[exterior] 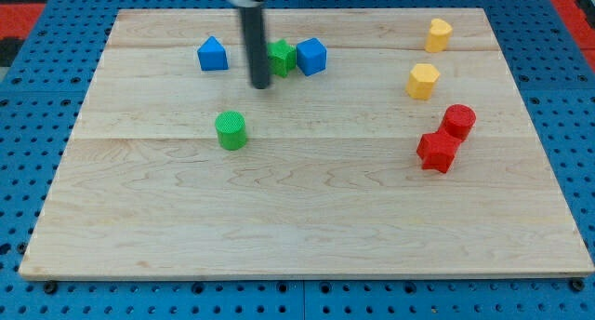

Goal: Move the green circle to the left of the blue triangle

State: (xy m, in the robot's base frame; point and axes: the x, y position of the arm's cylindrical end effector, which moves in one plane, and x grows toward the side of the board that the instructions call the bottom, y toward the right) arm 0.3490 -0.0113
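My tip [260, 84], a bare rod grasping nothing, rests on the counter [307, 218]. The green circle [231, 130] lies just below-left of it; the blue triangle [213, 54] sits up-left, well apart.

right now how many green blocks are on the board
2. A green cylinder stands alone left of centre, below my tip. A second green block, partly hidden behind the rod, touches a blue block near the view's top. No others show.

The wooden board [307, 218] carries two blue, two green, two yellow and two red blocks.
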